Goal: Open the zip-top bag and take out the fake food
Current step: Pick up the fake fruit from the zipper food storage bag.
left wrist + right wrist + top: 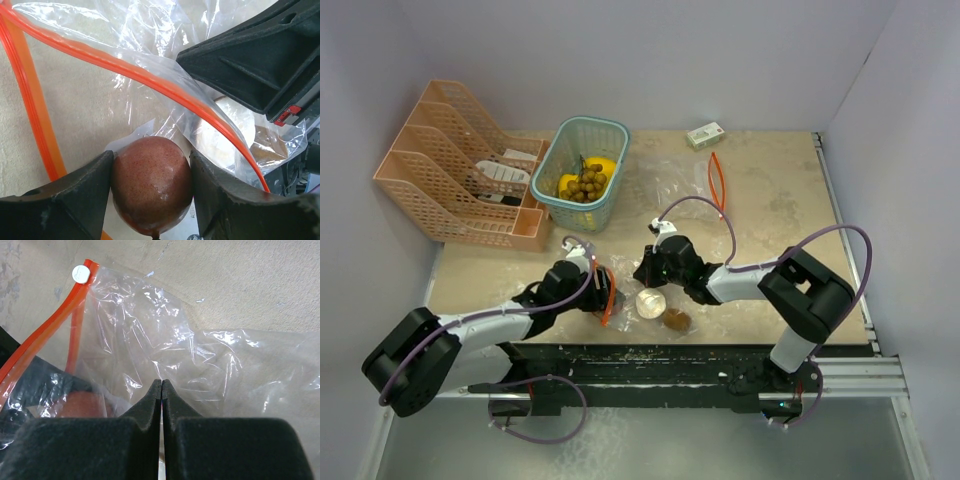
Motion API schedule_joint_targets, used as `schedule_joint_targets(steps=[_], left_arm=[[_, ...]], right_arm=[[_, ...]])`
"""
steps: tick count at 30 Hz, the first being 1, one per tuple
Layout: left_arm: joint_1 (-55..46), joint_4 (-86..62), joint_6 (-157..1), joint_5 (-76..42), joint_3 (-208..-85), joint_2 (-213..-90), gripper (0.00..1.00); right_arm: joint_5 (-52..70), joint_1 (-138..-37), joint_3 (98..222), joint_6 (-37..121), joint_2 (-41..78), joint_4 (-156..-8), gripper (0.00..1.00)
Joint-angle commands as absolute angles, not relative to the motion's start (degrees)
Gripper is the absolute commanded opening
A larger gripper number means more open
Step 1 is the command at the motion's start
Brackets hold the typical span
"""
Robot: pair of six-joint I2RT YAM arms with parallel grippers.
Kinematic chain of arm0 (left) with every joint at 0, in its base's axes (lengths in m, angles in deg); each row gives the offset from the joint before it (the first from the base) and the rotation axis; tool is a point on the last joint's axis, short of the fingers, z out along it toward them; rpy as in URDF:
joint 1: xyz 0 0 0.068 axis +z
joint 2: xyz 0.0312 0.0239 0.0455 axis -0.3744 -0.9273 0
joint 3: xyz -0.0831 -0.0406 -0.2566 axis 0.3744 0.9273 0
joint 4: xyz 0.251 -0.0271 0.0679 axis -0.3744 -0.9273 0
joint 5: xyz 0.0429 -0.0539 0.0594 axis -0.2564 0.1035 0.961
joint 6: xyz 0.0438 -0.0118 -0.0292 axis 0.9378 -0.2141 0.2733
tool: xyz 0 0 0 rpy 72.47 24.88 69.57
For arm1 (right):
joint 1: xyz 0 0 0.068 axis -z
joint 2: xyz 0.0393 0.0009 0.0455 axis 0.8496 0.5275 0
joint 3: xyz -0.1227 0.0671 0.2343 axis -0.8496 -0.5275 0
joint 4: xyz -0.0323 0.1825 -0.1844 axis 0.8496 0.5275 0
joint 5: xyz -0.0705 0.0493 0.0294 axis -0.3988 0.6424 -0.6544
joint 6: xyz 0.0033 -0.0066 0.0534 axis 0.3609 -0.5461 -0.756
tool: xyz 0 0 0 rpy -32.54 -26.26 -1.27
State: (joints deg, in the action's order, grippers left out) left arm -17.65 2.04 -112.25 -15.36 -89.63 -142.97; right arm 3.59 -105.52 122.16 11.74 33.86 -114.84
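White walls (720, 60) enclosed a beige marbled desk (770, 200) on three sides

1. Layout, top view, directions taken from the desk centre
- 10 o'clock: a peach file rack (450, 170) stood at the far left corner
- 11 o'clock: a teal basket (575, 215) stood just beside the rack. It contained yellow fruits (603, 166) and a grape cluster (587, 183)
- 1 o'clock: a small white-green box (705, 134) lay against the far wall
- Centre to 6 o'clock: the clear zip-top bag (670, 190) lay crumpled on the desk. Its orange zip track (717, 180) ran beside the left hand

2. Left hand (151, 170)
- Position: at the near edge of the desk, at 7 o'clock, at the mouth of the bag
- State: fingers partly apart and closed against both sides of a glossy red-brown piece (151, 190), which sat upright between them
- Surroundings: bag film and the zip track passed just behind the piece

3. Right hand (161, 385)
- Position: near 6 o'clock, just right of the left hand
- State: fingers pressed fully together, with a fold of bag film gathered at the tips. Wrinkles radiated from that point
- A white slider (80, 274) sat at the end of the zip track, at 10 o'clock in the right wrist view

4. Remaining food
- A round beige piece (651, 301) and a brown piece (677, 320) lay side by side under bag film at the near edge, just in front of the right hand
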Motion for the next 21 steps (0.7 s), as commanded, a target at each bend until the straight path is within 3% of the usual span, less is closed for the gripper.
schedule_joint_targets(steps=[1,3,5,7,21], left_arm=[[-17.4,2.4,-110.8,-13.8,-86.7,-144.5,0.57],[-17.5,3.2,-110.7,-14.3,-86.4,-144.5,0.55],[-17.4,2.9,-110.7,-14.3,-86.5,-144.2,0.41],[-17.5,1.3,-110.8,-14.1,-87.2,-143.0,0.35],[-16.5,-31.0,-105.3,-1.5,-107.2,-132.4,0.48]], right_arm=[[3.3,-105.7,123.0,11.6,34.8,-116.9,0.00],[3.4,-105.8,123.1,11.6,35.0,-116.9,0.00],[3.4,-105.7,123.1,11.5,35.0,-117.0,0.00],[3.4,-105.7,123.1,11.5,35.0,-116.8,0.00],[4.7,-105.7,121.8,11.3,35.0,-116.3,0.00]])
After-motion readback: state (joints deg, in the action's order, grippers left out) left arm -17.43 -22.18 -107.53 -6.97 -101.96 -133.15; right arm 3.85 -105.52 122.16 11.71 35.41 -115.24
